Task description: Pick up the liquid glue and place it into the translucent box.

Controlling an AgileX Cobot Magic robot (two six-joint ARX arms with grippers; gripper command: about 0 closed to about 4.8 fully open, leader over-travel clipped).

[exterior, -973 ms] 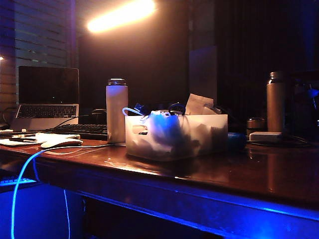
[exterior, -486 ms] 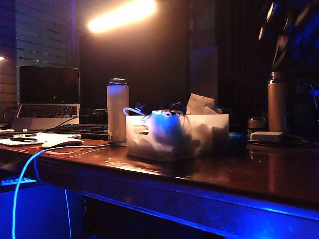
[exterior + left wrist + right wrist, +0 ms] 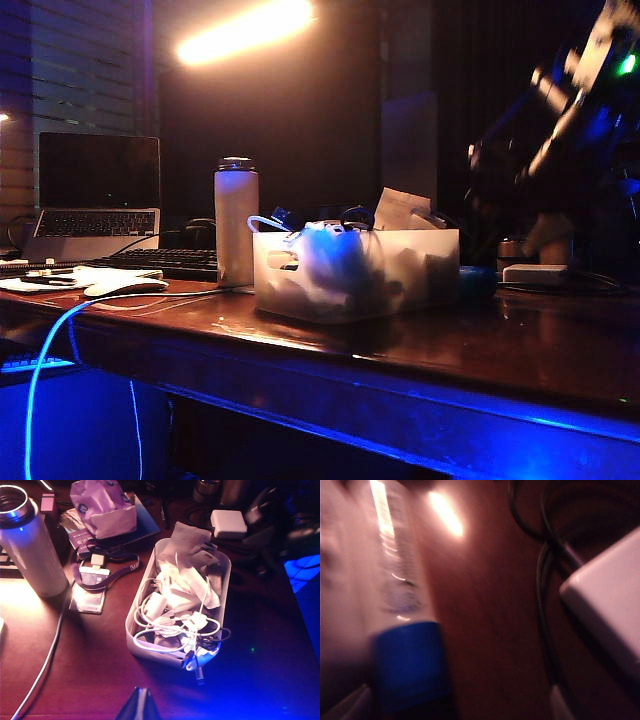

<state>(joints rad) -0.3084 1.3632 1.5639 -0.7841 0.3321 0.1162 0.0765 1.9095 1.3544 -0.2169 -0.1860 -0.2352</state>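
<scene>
1. You see the blue-capped pale liquid glue bottle (image 3: 395, 630) motion-blurred, cut off at nine o'clock.
2. The right arm's gripper (image 3: 500, 165) is dark and smeared; its jaws are unreadable.
3. The left gripper (image 3: 139, 706) shows only a tip.

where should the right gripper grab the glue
Pinch the glue on its pale body, just behind the blue cap, coming from above: it seems to lie flat on the table, close to the box. The right gripper hangs above it; the left gripper hovers short of the box.
</scene>
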